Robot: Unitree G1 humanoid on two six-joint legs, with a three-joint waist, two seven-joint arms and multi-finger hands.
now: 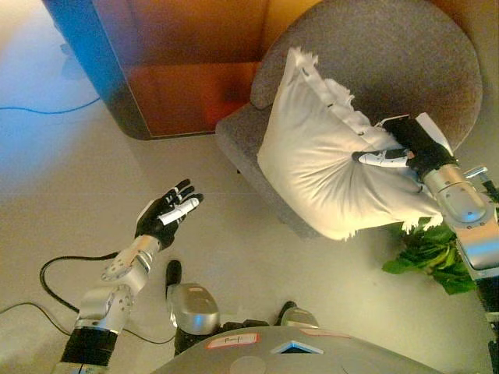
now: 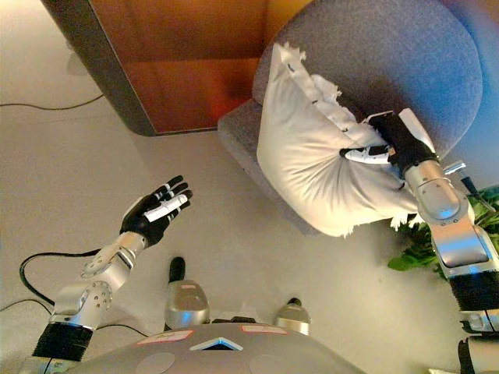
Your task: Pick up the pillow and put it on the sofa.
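A cream-white pillow [image 1: 327, 167] with fringed edges is held over the front of the grey round-backed sofa [image 1: 437, 54], leaning against its seat and back. My right hand [image 1: 405, 148] grips the pillow's right side, fingers and thumb curled into the cloth. It also shows in the right eye view [image 2: 386, 144]. My left hand [image 1: 168, 212] is open and empty over the floor, to the left of the sofa, palm up with straight fingers.
A wooden cabinet or wall panel [image 1: 179, 62] stands behind and left of the sofa. A green leafy plant [image 1: 433, 253] sits on the floor by my right arm. Pale floor [image 1: 70, 171] lies open at the left.
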